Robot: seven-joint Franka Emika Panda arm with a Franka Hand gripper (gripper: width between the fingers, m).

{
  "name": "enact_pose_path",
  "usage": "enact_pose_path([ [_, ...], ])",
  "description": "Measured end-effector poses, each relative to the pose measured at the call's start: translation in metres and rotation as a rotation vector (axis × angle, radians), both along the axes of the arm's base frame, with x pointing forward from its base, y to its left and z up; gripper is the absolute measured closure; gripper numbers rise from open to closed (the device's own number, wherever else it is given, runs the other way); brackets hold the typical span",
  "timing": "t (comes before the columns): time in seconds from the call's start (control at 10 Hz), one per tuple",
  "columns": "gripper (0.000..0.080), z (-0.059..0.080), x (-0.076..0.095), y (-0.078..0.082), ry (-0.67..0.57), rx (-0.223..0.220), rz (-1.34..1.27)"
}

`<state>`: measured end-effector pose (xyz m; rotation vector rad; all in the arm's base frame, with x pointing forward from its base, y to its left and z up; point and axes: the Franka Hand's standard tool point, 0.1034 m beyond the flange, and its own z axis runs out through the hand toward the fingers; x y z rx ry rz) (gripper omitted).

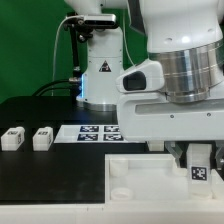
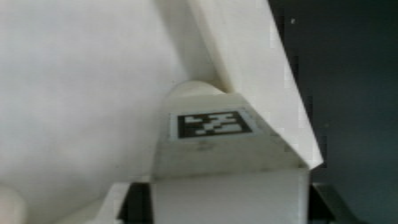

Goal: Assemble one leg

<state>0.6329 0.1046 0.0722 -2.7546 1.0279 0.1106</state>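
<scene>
My gripper (image 1: 199, 158) is shut on a leg (image 1: 200, 172), a small white block with a black-and-white tag on its face. It holds the leg at the right end of the large white panel (image 1: 140, 172). In the wrist view the leg (image 2: 215, 140) fills the space between my dark fingers (image 2: 135, 202), with my gripper (image 2: 222, 198) closed on its sides. The leg's far end is against the white panel (image 2: 80, 90), near the panel's edge. Two more legs (image 1: 12, 138) (image 1: 42, 138) lie on the black table at the exterior view's left.
The marker board (image 1: 95, 131) lies flat behind the panel. My own arm's white base with cables rises at the back. The black table (image 1: 50, 180) runs to a front edge at the exterior view's left.
</scene>
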Motion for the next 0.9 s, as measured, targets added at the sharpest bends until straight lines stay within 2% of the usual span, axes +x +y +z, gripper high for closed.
enact_pose_path([
  [0.4, 0.0501, -0.0008, -0.0037, -0.0010, 0.131, 0.058, -0.628],
  [0.5, 0.0501, -0.0012, -0.0046, 0.0000, 0.149, 0.068, -0.691],
  [0.8, 0.0501, -0.0019, -0.0057, 0.0019, 0.136, 0.067, -0.620],
  [0.9, 0.0247, -0.0019, -0.0058, 0.0021, 0.117, 0.067, -0.547],
])
